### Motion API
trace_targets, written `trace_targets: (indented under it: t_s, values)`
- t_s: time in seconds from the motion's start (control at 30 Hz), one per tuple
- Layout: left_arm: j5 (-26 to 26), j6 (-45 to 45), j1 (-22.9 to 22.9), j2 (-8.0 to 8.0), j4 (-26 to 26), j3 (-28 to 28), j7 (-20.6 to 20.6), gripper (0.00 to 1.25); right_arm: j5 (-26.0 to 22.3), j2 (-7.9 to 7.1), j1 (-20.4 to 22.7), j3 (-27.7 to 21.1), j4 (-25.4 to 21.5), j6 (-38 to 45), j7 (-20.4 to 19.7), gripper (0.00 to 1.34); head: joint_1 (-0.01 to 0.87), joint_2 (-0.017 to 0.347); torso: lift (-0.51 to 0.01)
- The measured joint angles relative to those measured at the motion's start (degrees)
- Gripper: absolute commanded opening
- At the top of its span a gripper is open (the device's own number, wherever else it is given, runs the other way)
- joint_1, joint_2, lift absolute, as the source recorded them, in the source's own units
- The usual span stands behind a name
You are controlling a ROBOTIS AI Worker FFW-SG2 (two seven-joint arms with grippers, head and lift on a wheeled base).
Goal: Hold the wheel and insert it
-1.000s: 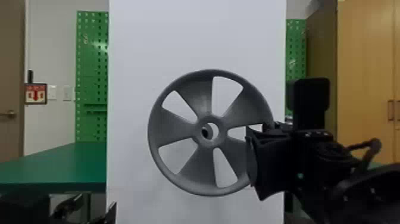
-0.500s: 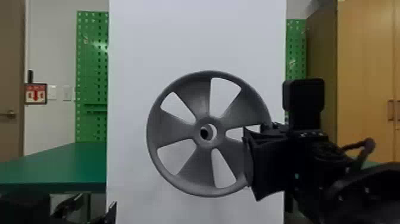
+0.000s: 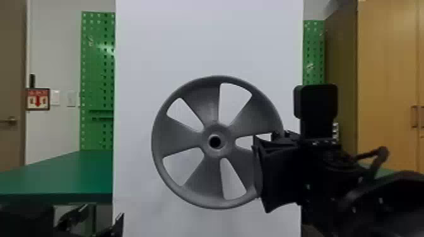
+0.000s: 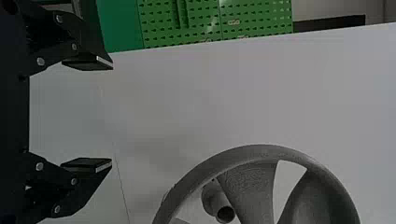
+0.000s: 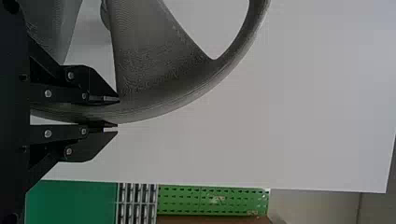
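The grey wheel [image 3: 202,102] stands upright before the white panel [image 3: 189,37], its rim pinched by your right end effector [image 5: 116,113]. Holding looks done; the panel's peg [image 4: 214,198] seems lined up behind the hub [image 3: 215,128], leaving insertion to finish. Your left end effector [image 4: 112,114] is spread and empty.

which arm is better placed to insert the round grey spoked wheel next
The right, most likely: its black two-fingered gripper clamps the wheel by the rim, while the left gripper is open with nothing between its fingers.
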Motion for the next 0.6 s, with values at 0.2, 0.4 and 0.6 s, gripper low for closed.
trace_targets:
  t_s: [0.2, 0.4, 0.6]
  values:
    - [0.0, 0.0, -0.1, 0.0, 0.0, -0.1, 0.0, 0.74, -0.1, 0.0, -0.1, 0.2, 0.2, 0.0, -0.1, 0.15, 0.0, 0.0, -0.499]
    - [0.0, 0.0, 0.0, 0.0, 0.0, 0.0, 0.0, 0.74, -0.1, 0.0, -0.1, 0.2, 0.3, -0.1, -0.1, 0.15, 0.0, 0.0, -0.499]
    - [0.0, 0.0, 0.0, 0.0, 0.0, 0.0, 0.0, 0.74, -0.1, 0.0, -0.1, 0.1, 0.3, -0.1, -0.1, 0.15, 0.0, 0.0, -0.499]
